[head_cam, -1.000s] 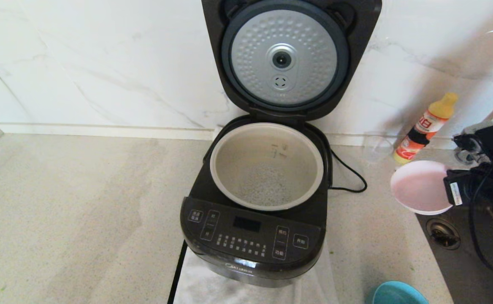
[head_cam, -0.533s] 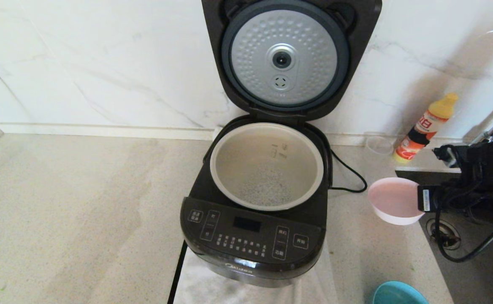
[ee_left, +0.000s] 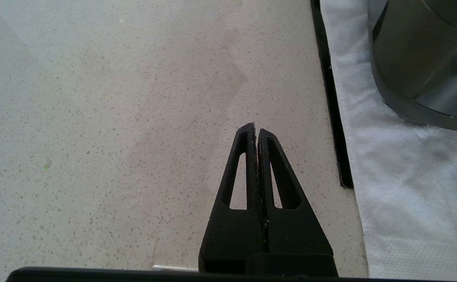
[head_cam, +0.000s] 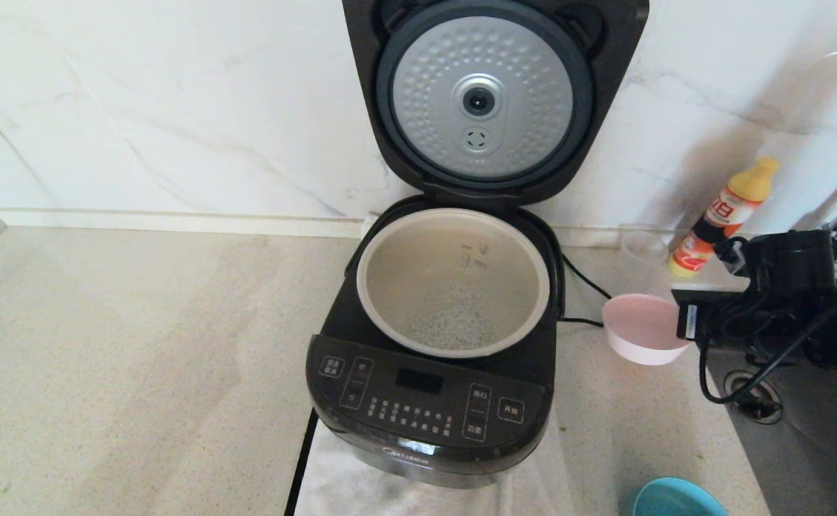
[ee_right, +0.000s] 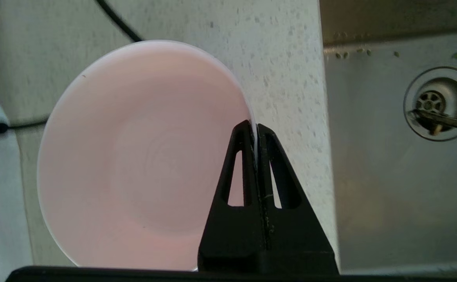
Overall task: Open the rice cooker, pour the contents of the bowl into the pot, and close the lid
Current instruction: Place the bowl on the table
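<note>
The bowl [head_cam: 641, 327] hangs upright beside the rice cooker [head_cam: 433, 373] — rim pinched in the right tool [ee_right: 255, 129]. The left tool [ee_left: 256, 131] rests closed — empty — over the tabletop [ee_left: 95, 117].

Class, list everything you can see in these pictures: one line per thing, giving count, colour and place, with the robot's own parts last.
rice cooker: one, glossy black, centre of the counter, on a white cloth
lid: one, black with silver dimpled underside, standing open against the wall
pot: one, pale grey-beige, inside the cooker, white grains at its bottom
bowl: one, pink, held right of the cooker, looks empty
bottle: one, orange with yellow cap, by the wall
clear cup: one, beside the bottle
blue dish: one, front edge
sink: one, steel, far right
right gripper: shut on the bowl's rim
left gripper: shut, over bare counter
</note>
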Motion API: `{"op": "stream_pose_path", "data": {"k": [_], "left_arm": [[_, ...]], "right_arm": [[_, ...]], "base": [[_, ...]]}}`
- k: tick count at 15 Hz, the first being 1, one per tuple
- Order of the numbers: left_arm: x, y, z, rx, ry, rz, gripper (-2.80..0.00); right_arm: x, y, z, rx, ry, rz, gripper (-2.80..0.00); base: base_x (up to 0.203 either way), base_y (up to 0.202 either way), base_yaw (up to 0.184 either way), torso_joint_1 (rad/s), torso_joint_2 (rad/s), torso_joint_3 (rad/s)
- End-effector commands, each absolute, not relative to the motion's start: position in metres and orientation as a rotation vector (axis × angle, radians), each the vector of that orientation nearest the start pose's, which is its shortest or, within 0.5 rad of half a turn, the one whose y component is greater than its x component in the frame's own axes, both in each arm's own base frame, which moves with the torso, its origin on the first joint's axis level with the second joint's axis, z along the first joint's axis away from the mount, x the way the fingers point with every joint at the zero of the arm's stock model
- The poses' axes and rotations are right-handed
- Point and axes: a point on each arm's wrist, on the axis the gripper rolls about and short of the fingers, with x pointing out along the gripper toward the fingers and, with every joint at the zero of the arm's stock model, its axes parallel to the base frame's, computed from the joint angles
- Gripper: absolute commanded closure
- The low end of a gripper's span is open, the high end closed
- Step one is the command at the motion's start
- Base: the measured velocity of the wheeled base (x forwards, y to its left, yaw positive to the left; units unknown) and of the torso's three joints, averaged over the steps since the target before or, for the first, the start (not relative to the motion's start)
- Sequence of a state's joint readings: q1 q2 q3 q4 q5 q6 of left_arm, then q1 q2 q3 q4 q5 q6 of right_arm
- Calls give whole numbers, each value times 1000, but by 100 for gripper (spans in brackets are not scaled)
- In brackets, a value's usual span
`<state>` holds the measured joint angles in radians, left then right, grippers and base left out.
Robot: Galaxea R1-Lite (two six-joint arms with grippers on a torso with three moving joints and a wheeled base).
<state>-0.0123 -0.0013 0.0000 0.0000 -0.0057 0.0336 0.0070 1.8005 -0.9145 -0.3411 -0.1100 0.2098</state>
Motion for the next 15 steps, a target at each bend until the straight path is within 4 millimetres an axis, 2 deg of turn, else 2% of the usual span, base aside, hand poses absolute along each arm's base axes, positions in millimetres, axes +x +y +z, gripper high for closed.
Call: {"op": "stream_pose_path", "data": {"k": [1, 6, 15], "left_arm": [[-23, 0, 75, 34, 1, -18, 0], [-23, 0, 75, 34, 1, -18, 0], [-23, 0, 75, 34, 1, -18, 0]], "right_arm": [[335, -2, 142, 188, 550, -171, 0], [346, -4, 122, 191, 597, -190, 0], [365, -11, 120, 248, 574, -227, 0]], "base": [[0, 0, 0, 0, 0, 0], [0, 0, 0, 0, 0, 0], [0, 0, 0, 0, 0, 0]]}}
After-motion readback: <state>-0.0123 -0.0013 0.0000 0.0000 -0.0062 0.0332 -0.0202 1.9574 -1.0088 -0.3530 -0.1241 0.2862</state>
